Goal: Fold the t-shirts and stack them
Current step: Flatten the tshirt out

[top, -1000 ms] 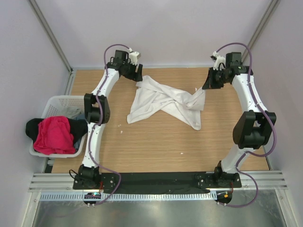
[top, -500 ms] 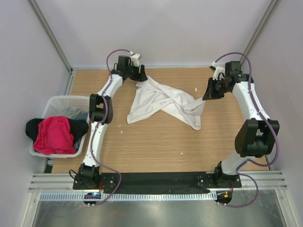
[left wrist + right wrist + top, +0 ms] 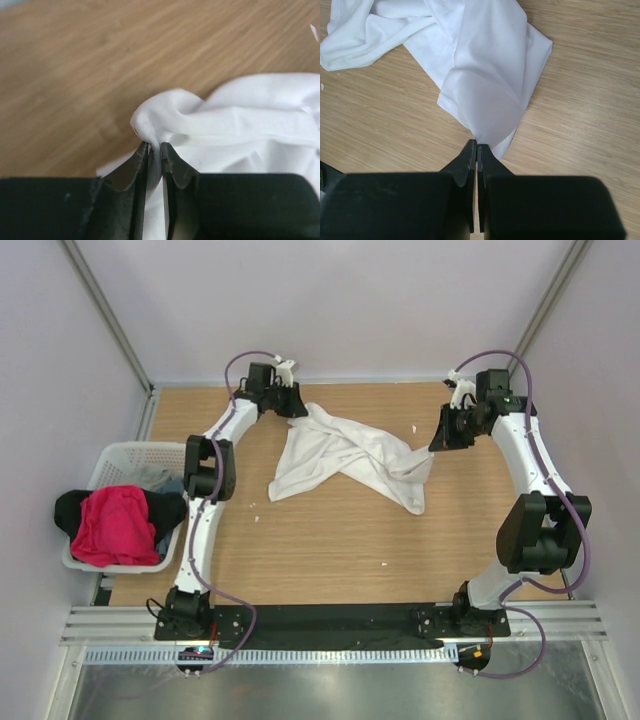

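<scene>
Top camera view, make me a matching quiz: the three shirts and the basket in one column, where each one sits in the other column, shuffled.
1. white shirt
2. pink shirt
3. black shirt
4. basket

A. beside the table's left edge
B. top of the pile in the basket
C. crumpled on the table
D. under the pink shirt, draped over the basket rim

Pairs: 1-C, 2-B, 3-D, 4-A
</scene>
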### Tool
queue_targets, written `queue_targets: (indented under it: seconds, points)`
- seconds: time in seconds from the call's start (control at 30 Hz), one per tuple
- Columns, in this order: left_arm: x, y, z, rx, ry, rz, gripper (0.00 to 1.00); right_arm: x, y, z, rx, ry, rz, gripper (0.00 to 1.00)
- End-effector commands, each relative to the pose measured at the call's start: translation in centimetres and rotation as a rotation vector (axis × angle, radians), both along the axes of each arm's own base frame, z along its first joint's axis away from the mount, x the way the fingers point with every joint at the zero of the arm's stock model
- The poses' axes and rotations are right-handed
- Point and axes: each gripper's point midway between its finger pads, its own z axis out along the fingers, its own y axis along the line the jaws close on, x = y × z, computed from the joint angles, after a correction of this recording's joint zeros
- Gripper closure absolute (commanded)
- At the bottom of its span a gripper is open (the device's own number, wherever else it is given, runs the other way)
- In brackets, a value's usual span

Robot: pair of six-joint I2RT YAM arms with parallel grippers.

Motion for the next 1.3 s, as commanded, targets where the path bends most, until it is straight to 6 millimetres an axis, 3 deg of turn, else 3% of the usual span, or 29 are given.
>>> queue_targets:
  seconds: [0.0, 0.03, 0.07, 0.2, 0.27, 0.3, 0.4, 0.47, 0.6, 0.77, 0.93, 1.27]
  points:
    - [-3.6, 0.3, 8.0, -0.105, 0.021, -0.043, 0.87, -0.1, 0.1, 1.9, -0.01, -0.069, 0.0, 0.99]
    - [-5.0, 0.6, 11.1, -0.13, -0.003, -0.062, 0.89, -0.2, 0.1, 2.0, -0.01, -0.073, 0.0, 0.99]
    - [-7.0, 1.0, 9.0, -0.123, 0.076, -0.061, 0.89, -0.2, 0.1, 2.1, -0.009, -0.076, 0.0, 0.99]
    - [-12.0, 1.8, 10.6, -0.123, 0.104, -0.073, 0.91, -0.5, 0.2, 1.7, -0.001, -0.074, 0.003, 0.99]
    - [-12.9, 2.3, 11.7, -0.121, 0.095, -0.052, 0.79, -0.5, 0.4, 1.5, 0.004, -0.069, 0.006, 0.99]
    - [-13.1, 2.5, 11.8, -0.115, 0.101, -0.04, 0.61, -0.5, 0.5, 1.3, 0.011, -0.064, 0.008, 0.99]
    - [-12.0, 3.1, 11.8, -0.083, 0.097, 0.009, 0.45, -0.1, 0.7, 1.1, 0.024, -0.064, 0.01, 0.99]
    - [-11.3, 3.1, 11.1, -0.068, 0.115, 0.015, 0.44, 0.3, 0.7, 1.0, 0.029, -0.057, 0.008, 0.99]
    - [-9.7, 3.3, 8.3, -0.042, 0.154, 0.022, 0.45, 1.0, 0.7, 1.5, 0.029, -0.074, 0.009, 0.99]
    - [-11.0, 4.3, 4.3, 0.023, 0.257, -0.007, 0.54, 0.8, 0.5, 1.8, 0.015, -0.08, 0.008, 0.99]
    - [-11.7, 5.5, 1.2, 0.047, 0.34, -0.001, 0.55, 0.2, 0.4, 1.2, 0.012, -0.067, 0.005, 0.99]
    - [-9.7, 5.4, 1.2, 0.051, 0.303, 0.001, 0.55, 0.4, 0.3, 0.9, 0.005, -0.061, 0.006, 0.98]
